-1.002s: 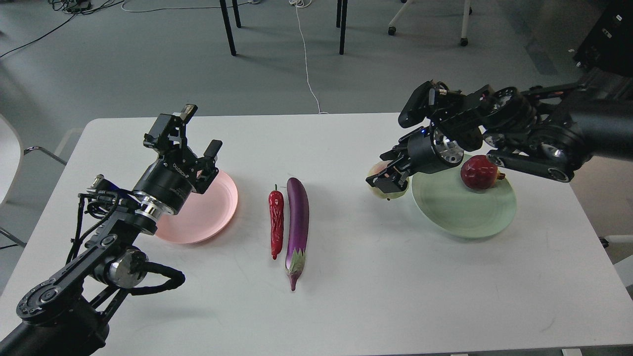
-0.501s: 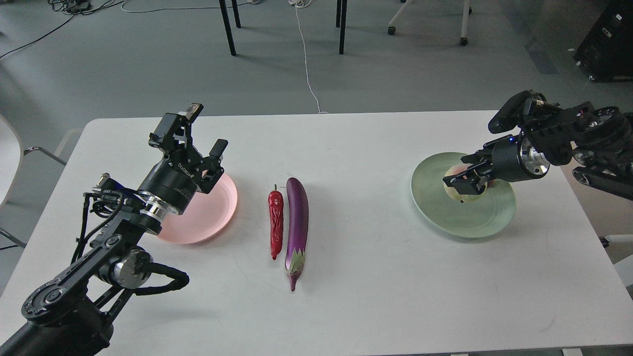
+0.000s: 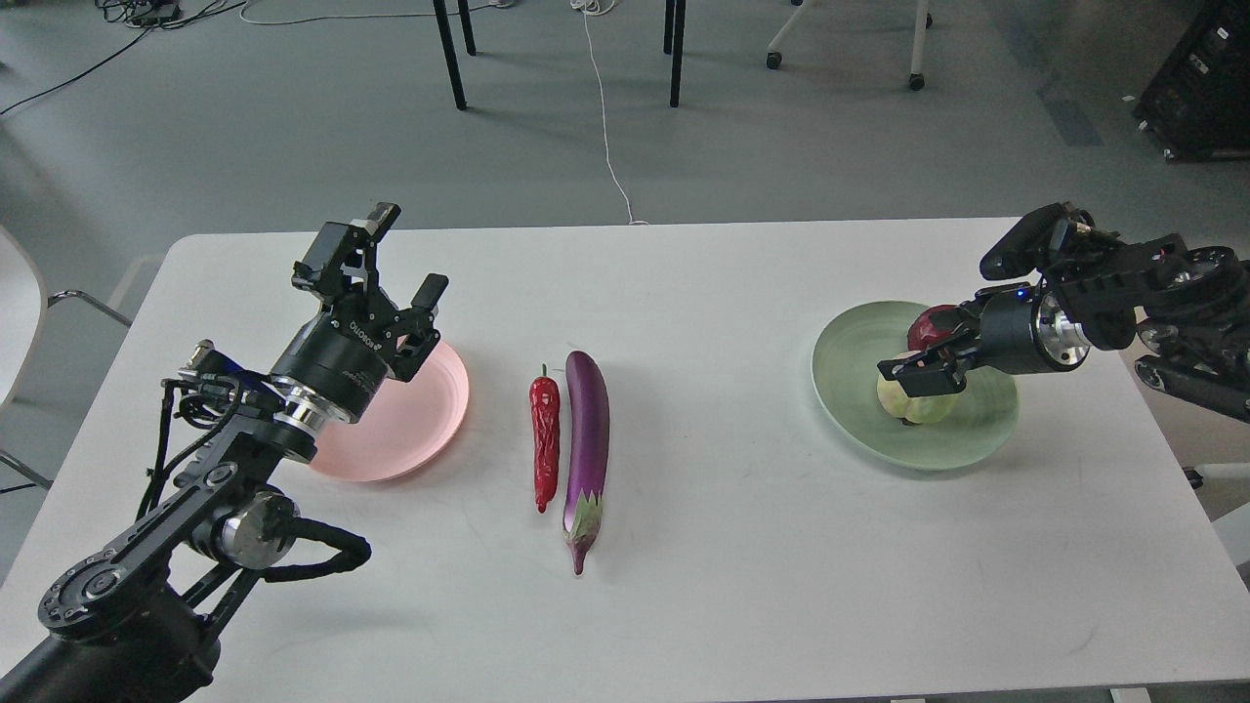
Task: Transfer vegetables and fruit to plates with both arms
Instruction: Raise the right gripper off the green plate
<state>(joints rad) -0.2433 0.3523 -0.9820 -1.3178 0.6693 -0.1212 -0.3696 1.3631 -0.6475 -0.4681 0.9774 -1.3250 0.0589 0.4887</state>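
The right gripper (image 3: 918,376) is clamped around the yellow-green peach (image 3: 913,400), which sits low over the middle of the mint green plate (image 3: 859,410) on the right of the white table (image 3: 742,566); whether the peach already rests on the plate cannot be told. The dark red pomegranate (image 3: 928,325) lies on the far part of the same plate, just behind the peach and partly hidden by the gripper. The step in hand looks like setting the peach down. To do it well, the fruit should touch the plate before the fingers part, and the fingers should then lift clear rather than sweep sideways, since a round peach rolls easily and could nudge the pomegranate. The left gripper (image 3: 391,264) is held spread and empty above the far edge of the pink plate (image 3: 420,430). The red chili pepper (image 3: 545,439) and purple eggplant (image 3: 586,439) lie side by side at the table's centre, not yet moved.
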